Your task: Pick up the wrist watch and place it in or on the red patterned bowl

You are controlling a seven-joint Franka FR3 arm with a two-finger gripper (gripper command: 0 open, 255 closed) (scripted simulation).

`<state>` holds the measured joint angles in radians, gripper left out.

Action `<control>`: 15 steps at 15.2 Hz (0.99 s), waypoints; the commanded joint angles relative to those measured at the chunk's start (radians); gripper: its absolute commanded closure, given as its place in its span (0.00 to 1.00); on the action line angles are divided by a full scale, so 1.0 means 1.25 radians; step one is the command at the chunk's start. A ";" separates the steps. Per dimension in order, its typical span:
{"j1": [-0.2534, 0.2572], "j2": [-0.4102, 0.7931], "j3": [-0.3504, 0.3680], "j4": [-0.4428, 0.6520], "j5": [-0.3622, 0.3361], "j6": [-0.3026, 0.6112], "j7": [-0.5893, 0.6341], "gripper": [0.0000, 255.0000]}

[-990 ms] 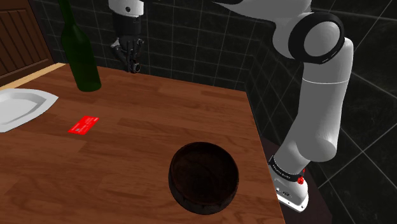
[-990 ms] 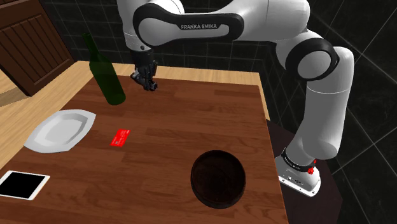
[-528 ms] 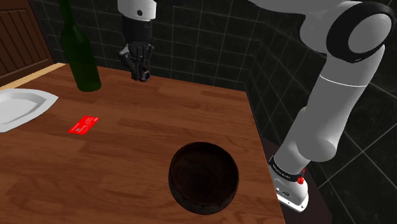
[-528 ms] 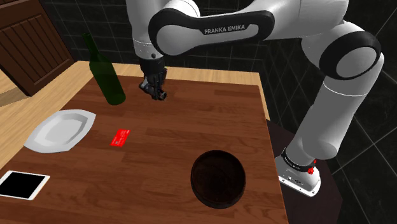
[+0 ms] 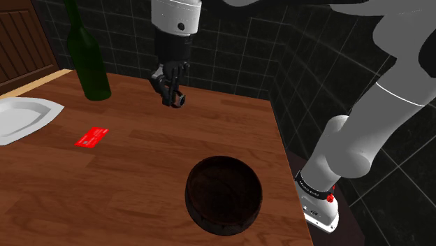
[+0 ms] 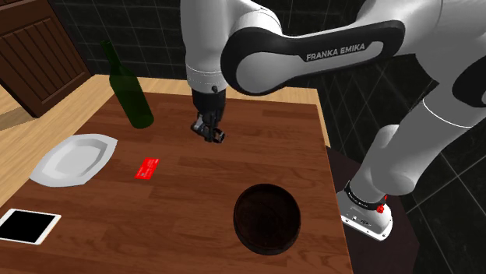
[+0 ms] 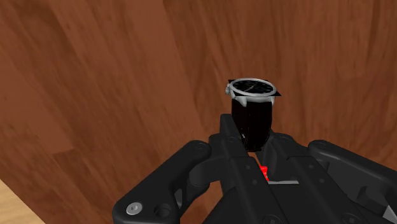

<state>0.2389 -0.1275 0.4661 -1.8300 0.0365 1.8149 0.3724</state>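
Note:
My black gripper point(image 5: 170, 94) hangs above the wooden table point(image 5: 140, 161), shut on a wrist watch point(image 5: 178, 100) with a dark dial, silver case and black strap. In the wrist view the watch point(image 7: 252, 102) juts out past the clasping fingers, its dial turned away from the table, and my gripper point(image 7: 253, 143) holds it by the strap. The second exterior view shows the gripper point(image 6: 210, 132) with the watch point(image 6: 218, 138) above the table's middle. The bowl point(image 5: 223, 193) looks dark brown and stands near the table's front right corner, apart from the gripper; the same bowl point(image 6: 267, 218) stands in front of the hand, not below it.
A dark green bottle point(image 5: 85, 56) stands at the table's back left. A white plate point(image 5: 24, 117) and a red card point(image 5: 92, 137) lie to the left. A tablet point(image 6: 27, 226) rests near the front left corner. The dark tiled wall stands behind.
The gripper has carried the watch from the table's back edge beside the bottle toward the middle of the table, nearer the bowl. Nothing else moved.

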 commanded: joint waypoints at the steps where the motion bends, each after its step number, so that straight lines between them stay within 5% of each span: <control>1: 0.013 -0.045 0.010 -0.046 0.020 0.006 0.019 1.00; 15: 0.136 -0.309 0.096 -0.236 0.159 -0.033 0.170 1.00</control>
<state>0.3914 -0.4872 0.5699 -2.1076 0.2177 1.7774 0.5582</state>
